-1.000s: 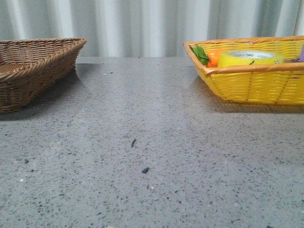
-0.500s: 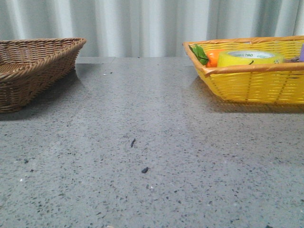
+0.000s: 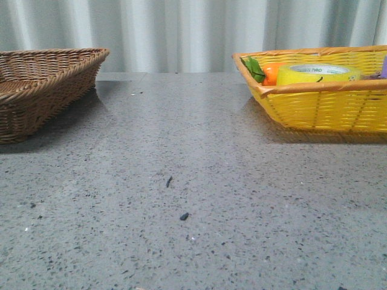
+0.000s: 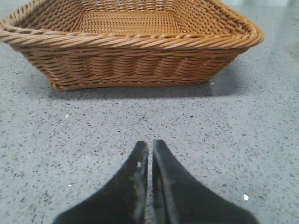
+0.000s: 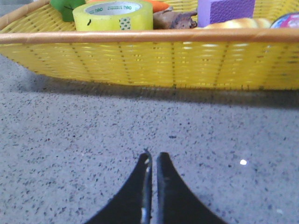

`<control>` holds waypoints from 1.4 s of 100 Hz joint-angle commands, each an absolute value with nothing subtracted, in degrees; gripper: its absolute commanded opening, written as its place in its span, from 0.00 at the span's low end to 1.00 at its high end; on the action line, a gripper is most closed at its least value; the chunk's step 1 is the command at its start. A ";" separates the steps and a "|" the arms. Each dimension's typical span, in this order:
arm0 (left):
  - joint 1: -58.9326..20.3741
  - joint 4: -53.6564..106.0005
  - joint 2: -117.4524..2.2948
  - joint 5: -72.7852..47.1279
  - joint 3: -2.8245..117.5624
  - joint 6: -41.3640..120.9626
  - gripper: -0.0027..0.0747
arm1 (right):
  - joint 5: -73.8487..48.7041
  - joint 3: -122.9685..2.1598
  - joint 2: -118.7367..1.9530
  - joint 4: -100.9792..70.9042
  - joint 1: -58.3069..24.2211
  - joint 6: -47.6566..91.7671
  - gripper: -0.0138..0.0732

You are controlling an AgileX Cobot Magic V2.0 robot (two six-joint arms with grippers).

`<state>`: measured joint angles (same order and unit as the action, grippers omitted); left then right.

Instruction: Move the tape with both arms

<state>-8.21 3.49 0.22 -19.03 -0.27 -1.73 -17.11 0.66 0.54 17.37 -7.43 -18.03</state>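
While both arms sit low over the speckled grey stone table (image 3: pixel 181 157):
Left claw (image 4: pixel 150 154): clenched, empty, facing brown woven wicker basket (image 4: pixel 131 42).
Right claw (image 5: pixel 153 161): clenched, empty.
Tape (image 5: pixel 113 15): wide translucent yellow roll, white core, green print, inside yellow plastic-weave basket (image 5: pixel 149 60), 11 o'clock from right claw.

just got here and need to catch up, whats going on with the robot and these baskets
Nothing is being handled yet. The tape lies in the yellow basket on the robot's right, next to a carrot and other items. The brown wicker basket on the left looks empty from the left wrist view. The left gripper and the right gripper are both shut with nothing in them, low over the grey table, each facing its own basket from a short way off.
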 commanded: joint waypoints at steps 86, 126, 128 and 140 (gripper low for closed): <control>-8.04 29.89 1.74 -3.89 -0.70 -2.28 0.01 | 0.00 1.92 1.57 7.73 -6.92 -17.86 0.08; -8.04 29.89 1.74 -4.07 -0.70 -2.28 0.01 | 0.00 1.92 0.15 7.73 -6.92 -17.86 0.08; -8.04 29.89 1.74 -4.07 -0.70 -2.28 0.01 | 0.00 1.92 -0.12 7.73 -6.92 -17.86 0.08; -8.04 29.89 1.74 -4.16 -0.70 -2.28 0.01 | 0.00 1.92 -1.59 7.70 -6.92 -17.86 0.08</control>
<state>-8.21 29.34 0.22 -7.82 -0.27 -1.95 -3.85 0.66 0.41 7.59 -7.43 -18.03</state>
